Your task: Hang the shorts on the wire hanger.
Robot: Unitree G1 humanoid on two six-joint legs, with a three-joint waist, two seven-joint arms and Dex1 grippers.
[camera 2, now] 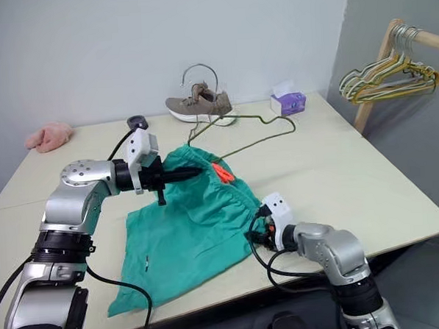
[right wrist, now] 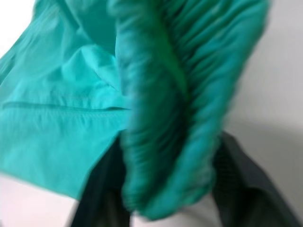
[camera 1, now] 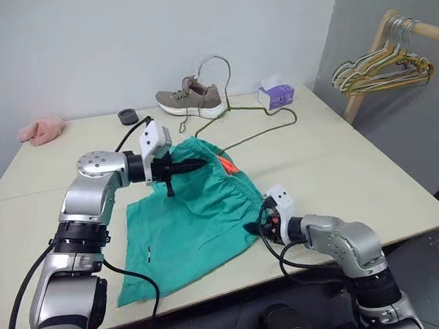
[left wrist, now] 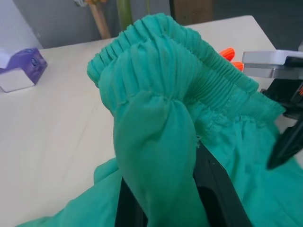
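Teal-green cloth, the shorts (camera 1: 196, 217), lies spread on the pale table (camera 1: 338, 173), with its gathered waistband lifted at one end. The left tool (camera 1: 194, 164) is clenched on that raised end of the waistband, holding it clear of the table, while the right tool (camera 1: 254, 227) sits at the other end of the band, by the table's near edge. The step in hand looks like taking the waistband at two places so that it can be stretched open. The wire hanger (camera 1: 265, 125) lies with one end already inside the waistband, its hook rising near a shoe (camera 1: 189, 99) and a purple tissue box (camera 1: 275, 96). The next move probably calls for a firm hold on the right side, then drawing the waistband over the other end of the hanger. The right wrist view shows what the head views cannot: a thick fold of waistband lies between the two dark fingers (right wrist: 102, 189), though whether they have pinched it yet I cannot tell. The left wrist view shows the cloth bunched over its own fingers, with the small orange tag (left wrist: 227, 52) beyond.
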